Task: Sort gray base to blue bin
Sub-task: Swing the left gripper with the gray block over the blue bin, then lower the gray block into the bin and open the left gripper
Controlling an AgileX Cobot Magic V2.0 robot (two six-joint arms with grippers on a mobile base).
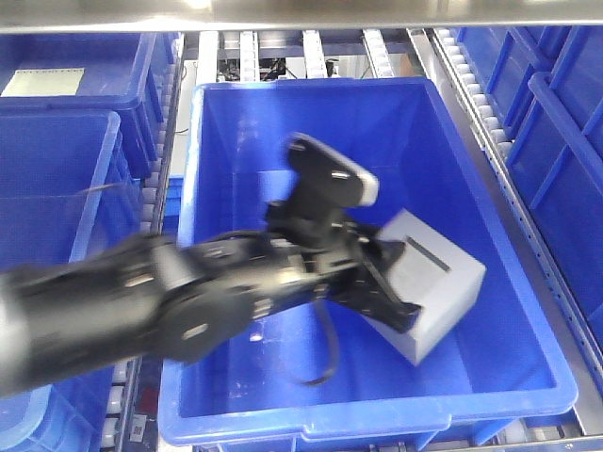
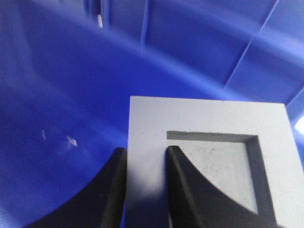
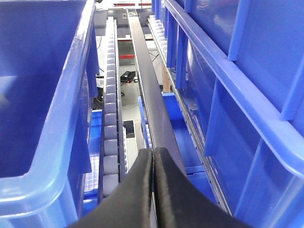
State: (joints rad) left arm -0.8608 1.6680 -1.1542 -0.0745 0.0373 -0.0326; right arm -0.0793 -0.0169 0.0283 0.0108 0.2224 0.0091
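The roller rack [image 1: 471, 104] carries the blue bin [image 1: 236, 122] in the middle, and other blue bins [image 1: 57, 141] stand beside it.

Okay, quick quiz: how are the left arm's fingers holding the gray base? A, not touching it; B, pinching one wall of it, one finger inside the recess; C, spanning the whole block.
B: in the left wrist view the fingers straddle one wall of the gray base, one inside its recess.

— The gray base [image 2: 204, 123]?
— Matte, faintly grainy (speckled inside its recess).
— And the blue bin [image 1: 377, 108]?
— Glossy, smooth plastic.
— The left gripper [image 2: 146, 190]?
— Black fingers [image 2: 187, 190], smooth with a dull sheen.
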